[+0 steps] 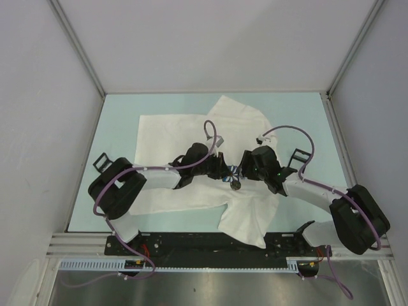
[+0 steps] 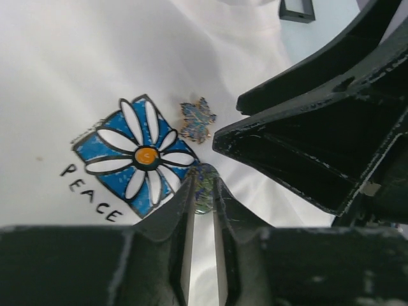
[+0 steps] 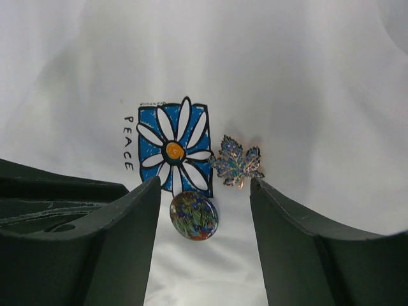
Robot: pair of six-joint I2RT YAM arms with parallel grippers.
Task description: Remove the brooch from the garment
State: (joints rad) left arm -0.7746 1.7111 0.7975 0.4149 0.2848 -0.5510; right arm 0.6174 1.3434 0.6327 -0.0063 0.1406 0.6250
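Note:
The garment [image 1: 185,131] is a white T-shirt spread flat, with a blue-and-white flower print [image 3: 173,148] on it. The brooch [image 3: 194,215], a round dark pin with a painted picture, sits just below the print. My right gripper [image 3: 205,183] stands open and wide, one finger on each side of the brooch, touching nothing. My left gripper [image 2: 204,183] is narrowed to a thin slot. The brooch [image 2: 204,191] shows through that slot just past the tips. In the right wrist view no left finger touches it. Both grippers meet tip to tip over the chest [image 1: 231,175].
A leaf-shaped glittery pin [image 3: 237,161] is fixed to the shirt right of the print, close to my right finger. A small square black frame [image 2: 296,9] lies on the table past the shirt. Grey walls close the table in on three sides.

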